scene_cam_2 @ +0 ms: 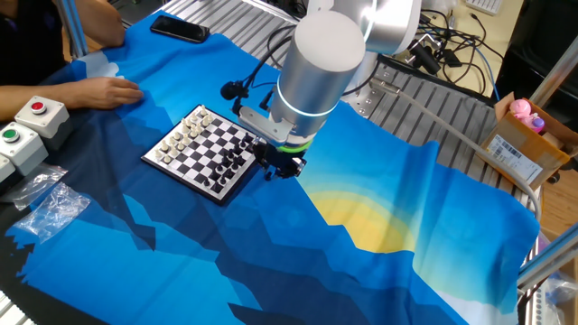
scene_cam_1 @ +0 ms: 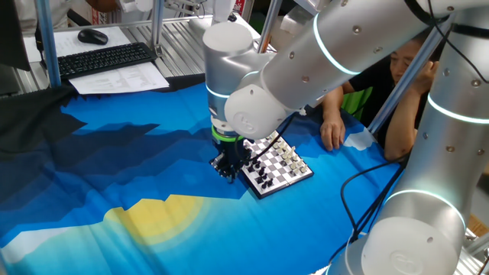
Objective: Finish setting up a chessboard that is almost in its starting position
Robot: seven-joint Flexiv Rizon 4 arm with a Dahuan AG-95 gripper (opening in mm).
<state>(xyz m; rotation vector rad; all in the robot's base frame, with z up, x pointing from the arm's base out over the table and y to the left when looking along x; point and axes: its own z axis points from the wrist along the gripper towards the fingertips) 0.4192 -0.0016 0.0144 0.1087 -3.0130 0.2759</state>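
The chessboard (scene_cam_2: 209, 152) lies on the table cloth (scene_cam_2: 361, 262), with the end effector (scene_cam_2: 282, 168) just beside its edge.

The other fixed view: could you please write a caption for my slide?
Silver robot arm's black gripper poised at the black-piece edge of a small checkered chessboard on a blue patterned cloth.

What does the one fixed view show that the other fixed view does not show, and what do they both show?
Only the one fixed view shows a keyboard and a mouse at the far edge.

Only the other fixed view shows a phone, red and green buttons, a plastic bag and a cardboard box.

Both show the chessboard on the blue cloth, the gripper low at the edge by the black pieces, and a person's hand resting nearby.
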